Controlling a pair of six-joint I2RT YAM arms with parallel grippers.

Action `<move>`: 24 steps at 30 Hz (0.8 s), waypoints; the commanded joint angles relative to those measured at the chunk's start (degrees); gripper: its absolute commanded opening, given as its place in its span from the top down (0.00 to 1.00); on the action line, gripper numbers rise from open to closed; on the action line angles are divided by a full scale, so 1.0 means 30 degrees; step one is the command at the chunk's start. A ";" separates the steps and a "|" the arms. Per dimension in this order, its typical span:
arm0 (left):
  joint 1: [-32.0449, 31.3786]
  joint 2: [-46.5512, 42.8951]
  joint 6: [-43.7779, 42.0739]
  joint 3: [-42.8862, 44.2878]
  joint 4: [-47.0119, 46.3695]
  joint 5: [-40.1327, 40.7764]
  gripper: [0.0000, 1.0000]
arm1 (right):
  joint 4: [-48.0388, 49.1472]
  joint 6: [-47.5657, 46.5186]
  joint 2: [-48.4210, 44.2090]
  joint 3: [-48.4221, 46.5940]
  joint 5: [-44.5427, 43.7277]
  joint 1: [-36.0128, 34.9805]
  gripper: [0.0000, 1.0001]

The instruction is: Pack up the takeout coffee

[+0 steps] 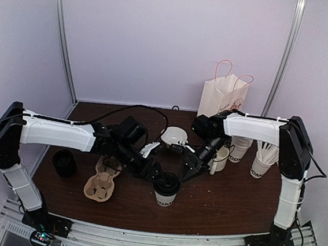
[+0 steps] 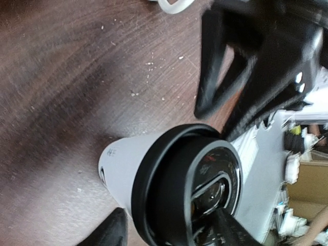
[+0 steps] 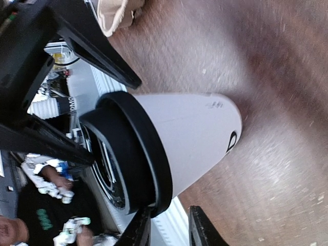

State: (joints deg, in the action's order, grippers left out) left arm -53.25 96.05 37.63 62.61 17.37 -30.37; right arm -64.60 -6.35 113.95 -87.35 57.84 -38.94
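I count nothing packed yet: my black-lidded white paper cup (image 1: pixel 165 197) stands lower centre, outside the brown cardboard carrier (image 1: pixel 103 181). Left tool (image 1: pixel 156 174) straddles its lid (image 1: pixel 167 183), apart; right tool (image 1: pixel 187 170) barely apart

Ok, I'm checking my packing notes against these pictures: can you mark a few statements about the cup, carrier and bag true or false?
1. The cup stands upright on the table. True.
2. The cup sits in the cardboard carrier. False: the carrier is empty, to the cup's left.
3. The paper bag stands at the back of the table. True.
4. The cup has no lid. False: a black lid covers it.
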 commanded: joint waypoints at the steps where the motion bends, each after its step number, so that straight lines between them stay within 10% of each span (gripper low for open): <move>1: -0.0363 0.0392 -0.2139 0.1362 0.2481 0.1603 0.25 | 0.0580 -0.1413 -0.0152 -0.1682 -0.0958 0.0000 0.69; 4: -0.0459 0.0098 -0.2331 0.2153 0.2458 0.1619 0.12 | 0.0117 -0.1757 -0.0355 -0.2159 -0.0602 0.0058 0.65; 14: -0.0467 -0.1066 -0.2322 0.3138 0.3996 0.3502 0.10 | -0.0322 -0.2055 -0.1825 -0.1546 -0.1078 0.0514 0.54; 24: 0.0378 -0.1237 -0.0347 0.1861 0.1956 0.1444 0.25 | 0.3733 0.0200 -0.4836 0.4694 0.0928 0.0239 0.44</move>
State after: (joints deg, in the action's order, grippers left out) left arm -52.73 91.81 34.48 69.04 28.25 -21.63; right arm -59.94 -9.34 100.16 -78.06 57.25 -37.28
